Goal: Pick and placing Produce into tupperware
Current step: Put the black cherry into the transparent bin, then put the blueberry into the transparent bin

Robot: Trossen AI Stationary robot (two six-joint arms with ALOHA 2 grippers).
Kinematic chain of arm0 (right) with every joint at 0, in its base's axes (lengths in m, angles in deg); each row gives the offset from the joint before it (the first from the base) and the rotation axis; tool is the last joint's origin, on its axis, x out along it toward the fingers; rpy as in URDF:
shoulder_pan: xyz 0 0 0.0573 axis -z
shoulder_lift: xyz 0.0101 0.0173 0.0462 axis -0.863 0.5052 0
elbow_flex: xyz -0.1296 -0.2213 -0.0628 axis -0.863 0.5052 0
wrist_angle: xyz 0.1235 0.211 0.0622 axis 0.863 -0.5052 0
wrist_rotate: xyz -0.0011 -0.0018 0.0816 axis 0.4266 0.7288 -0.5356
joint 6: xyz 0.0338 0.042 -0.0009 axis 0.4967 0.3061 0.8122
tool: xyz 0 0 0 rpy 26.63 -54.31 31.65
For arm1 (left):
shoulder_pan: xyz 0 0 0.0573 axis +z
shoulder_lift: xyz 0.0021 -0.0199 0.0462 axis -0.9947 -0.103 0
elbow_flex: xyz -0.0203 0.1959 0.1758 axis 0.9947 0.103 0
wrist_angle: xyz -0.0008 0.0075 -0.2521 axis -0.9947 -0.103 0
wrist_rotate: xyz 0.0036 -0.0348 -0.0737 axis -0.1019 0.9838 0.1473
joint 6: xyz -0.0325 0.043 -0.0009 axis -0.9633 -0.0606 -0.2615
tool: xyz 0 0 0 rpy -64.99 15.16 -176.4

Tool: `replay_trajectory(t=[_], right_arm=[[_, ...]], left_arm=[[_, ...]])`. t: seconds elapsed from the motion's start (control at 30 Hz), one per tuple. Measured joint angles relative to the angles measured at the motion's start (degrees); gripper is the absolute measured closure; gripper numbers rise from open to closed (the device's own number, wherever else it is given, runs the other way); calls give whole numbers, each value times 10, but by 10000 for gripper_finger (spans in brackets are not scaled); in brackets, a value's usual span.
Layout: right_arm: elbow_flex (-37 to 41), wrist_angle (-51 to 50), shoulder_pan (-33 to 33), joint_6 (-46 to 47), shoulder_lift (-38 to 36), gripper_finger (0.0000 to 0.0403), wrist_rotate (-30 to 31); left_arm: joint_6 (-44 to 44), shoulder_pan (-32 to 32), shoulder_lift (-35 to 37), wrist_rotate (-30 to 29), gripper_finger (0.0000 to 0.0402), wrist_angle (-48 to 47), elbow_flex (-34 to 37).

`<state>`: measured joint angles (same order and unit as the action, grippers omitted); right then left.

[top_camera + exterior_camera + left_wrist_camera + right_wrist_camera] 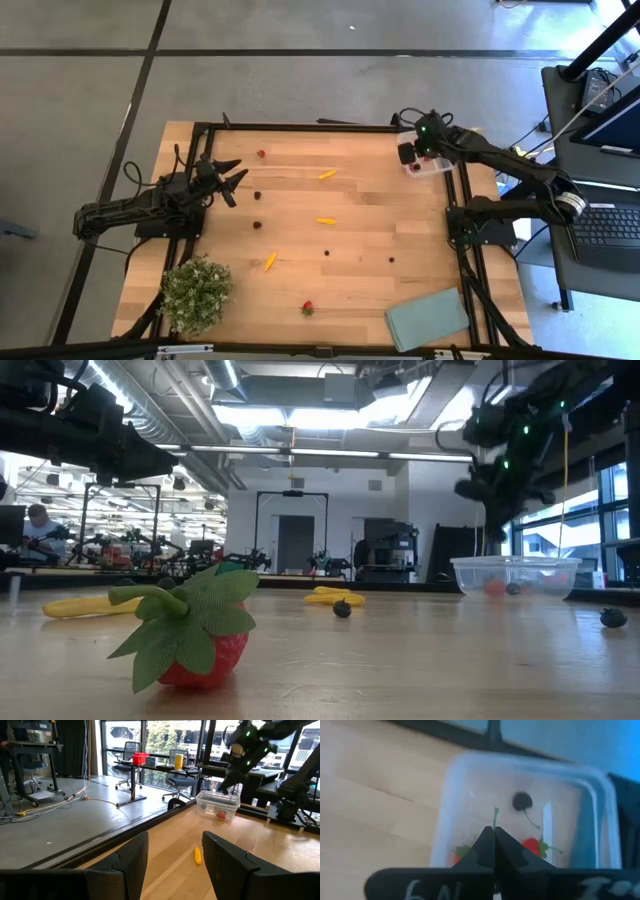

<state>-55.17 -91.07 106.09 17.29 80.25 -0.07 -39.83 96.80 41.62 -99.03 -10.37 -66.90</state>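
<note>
Flanking the scattered produce (326,221) — bushy plant (196,291), grey-green cloth (428,319), near corners

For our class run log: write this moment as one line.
right gripper: shut, above tupperware | left gripper: open, waiting | strawberries, berry inside

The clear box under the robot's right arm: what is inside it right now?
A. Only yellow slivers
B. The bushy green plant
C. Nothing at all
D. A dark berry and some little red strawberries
D: the right wrist view looks down into the tupperware and shows a dark berry and red strawberry pieces, with the shut right gripper just above them.
</note>
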Motion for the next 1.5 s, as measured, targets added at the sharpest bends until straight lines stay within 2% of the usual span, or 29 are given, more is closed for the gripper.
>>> replay_trajectory(t=[0.23, 0.47, 0.7, 0.87, 1.0, 1.13, 1.27, 1.4, 1.5], right_arm=[[59, 76, 32, 3, 26, 403, -19], [82, 81, 53, 0, 42, 396, -24], [85, 81, 53, -26, 42, 346, -24], [82, 78, 53, -45, 42, 297, -24], [49, 65, 51, -59, 36, 257, -25], [-5, 54, 28, -78, 20, 232, -46], [-39, 94, -11, -68, -22, 223, -54], [-35, 160, -62, -29, -84, 222, -53], [-18, 170, -111, -29, -128, 222, -54]], left_arm=[[0, 0, 0, 0, 223, 0, 0], [0, 0, 0, 0, 223, 0, 0], [1, 0, 0, 0, 223, 0, 0], [1, 0, 0, 0, 223, 0, 0], [1, 0, 0, 0, 223, 0, 0], [1, 0, 0, 0, 223, 0, 0], [1, 0, 0, 0, 223, 0, 0], [1, 0, 0, 0, 223, 0, 0], [1, 0, 0, 0, 223, 0, 0]])
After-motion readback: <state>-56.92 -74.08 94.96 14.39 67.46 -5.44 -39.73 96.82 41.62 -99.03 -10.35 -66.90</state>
